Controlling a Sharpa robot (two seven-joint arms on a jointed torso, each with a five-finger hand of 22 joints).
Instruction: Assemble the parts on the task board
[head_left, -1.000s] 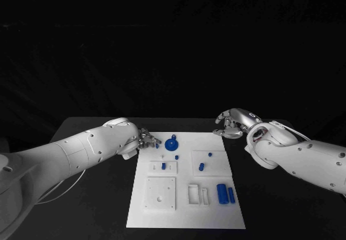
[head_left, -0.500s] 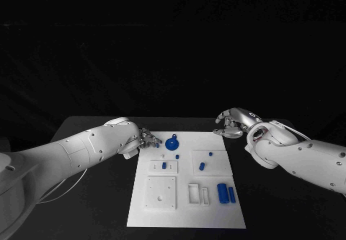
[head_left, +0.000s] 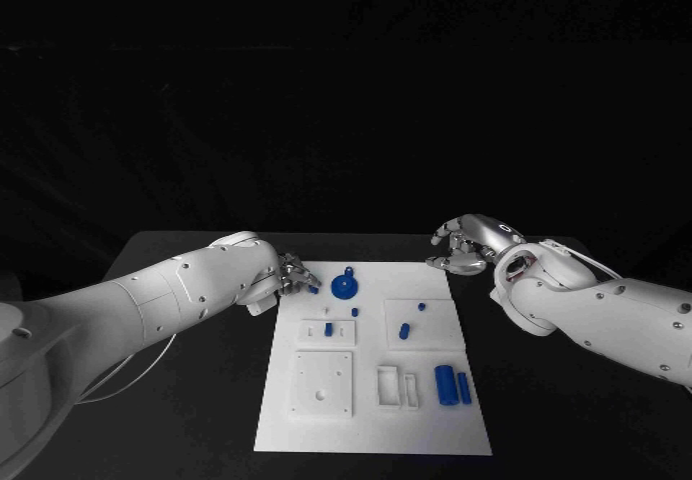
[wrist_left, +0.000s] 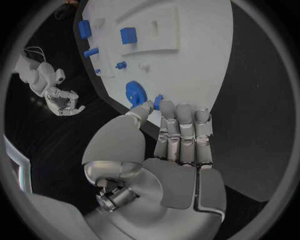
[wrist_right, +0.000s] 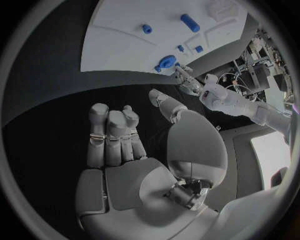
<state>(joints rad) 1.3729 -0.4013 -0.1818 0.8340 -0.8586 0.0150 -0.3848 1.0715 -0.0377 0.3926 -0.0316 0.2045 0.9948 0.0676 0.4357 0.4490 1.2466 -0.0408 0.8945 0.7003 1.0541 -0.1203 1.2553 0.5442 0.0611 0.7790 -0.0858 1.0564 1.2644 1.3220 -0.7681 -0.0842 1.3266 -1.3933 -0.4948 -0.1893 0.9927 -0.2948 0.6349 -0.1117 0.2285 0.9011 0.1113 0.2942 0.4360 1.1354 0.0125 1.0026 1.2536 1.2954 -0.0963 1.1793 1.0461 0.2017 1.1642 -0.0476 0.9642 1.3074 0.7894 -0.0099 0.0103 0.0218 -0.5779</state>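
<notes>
Now the silver left hand (head_left: 294, 274) sits at the far left edge of the white rectangular task board (head_left: 372, 420) and seems to pinch a small blue peg (wrist_left: 157, 99), just beside the round blue gear-like part (head_left: 345, 288). Off the board's far right corner, above bare black table (head_left: 562, 410), the silver right hand (head_left: 460, 250) holds nothing, fingers loosely apart.

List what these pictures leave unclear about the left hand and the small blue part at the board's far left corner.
- Head view: the left hand covers the small blue part; its shape is too small to tell.
- Left wrist view: the fingers touch that part; whether they pinch it cannot be told.
- Task board: peg details too small.
</notes>
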